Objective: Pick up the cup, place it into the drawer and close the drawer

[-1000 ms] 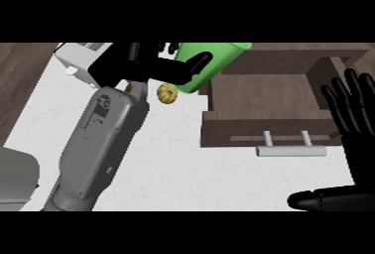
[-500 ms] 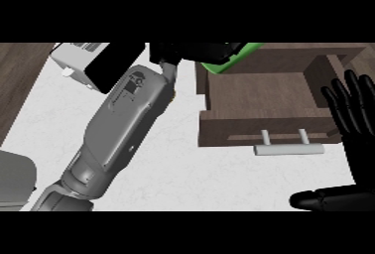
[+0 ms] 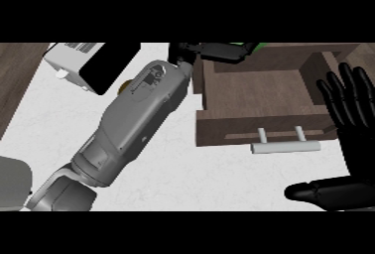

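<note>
Green cup [image 3: 253,47] in curled left hand [image 3: 214,50] above open drawer [image 3: 264,89] back edge; right hand [image 3: 344,149] spread wide, resting at right

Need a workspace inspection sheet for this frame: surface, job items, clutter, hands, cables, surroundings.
Surface: white counter, dark wood strip along its left edge.
Job's things: green cup, mostly hidden, at the back edge of the drawer; drawer open, wooden, white handle in front.
Clutter: white and black appliance at upper left; small brownish item beside the forearm, cannot tell what.
Hands: left hand curled round the cup; right hand open, resting at the right edge.
Cables: nothing seen.
Surroundings: grey object at lower left.
</note>
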